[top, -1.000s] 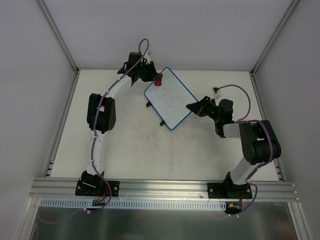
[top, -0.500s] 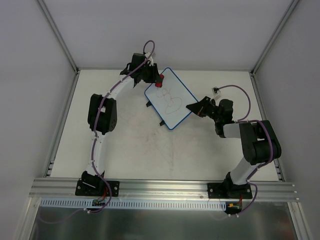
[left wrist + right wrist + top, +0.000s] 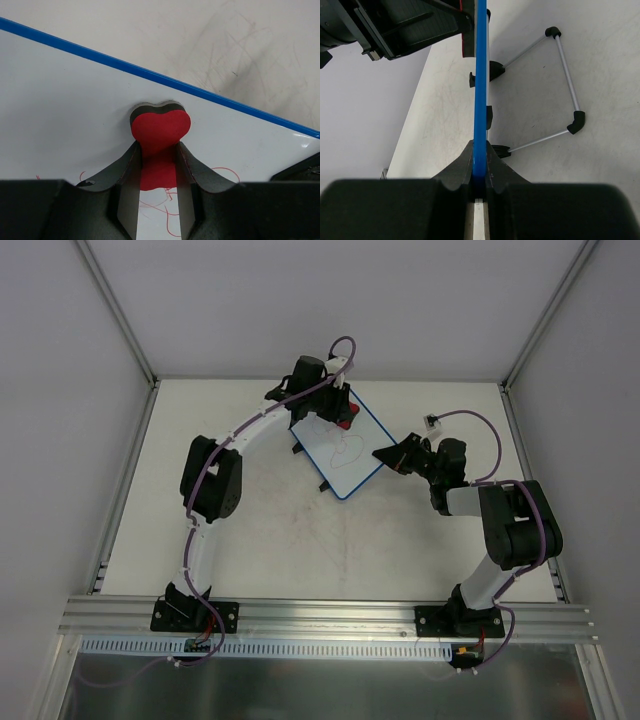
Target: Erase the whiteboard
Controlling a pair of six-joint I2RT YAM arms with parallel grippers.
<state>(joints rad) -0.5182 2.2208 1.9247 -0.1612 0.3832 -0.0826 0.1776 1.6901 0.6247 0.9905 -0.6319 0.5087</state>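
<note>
As left gripper point(image 3: 159, 152) pinches one eraser point(image 3: 161, 126), right gripper point(image 3: 479, 151), one whiteboard point(image 3: 347, 458)

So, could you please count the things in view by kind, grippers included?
whiteboard, with its wire stand: 1
red bone-shaped eraser: 1
grippers: 2 (left gripper, right gripper)
Total: 4

The top camera looks steeply down from behind the arm bases point(image 3: 195, 612) over the whole worktop point(image 3: 260, 540). The left wrist camera looks closely past the left gripper point(image 3: 158, 147) onto the whiteboard point(image 3: 60, 100) face. The right wrist camera sights along its edge, just ahead of the right gripper point(image 3: 480, 150). All three views share the whiteboard.
</note>
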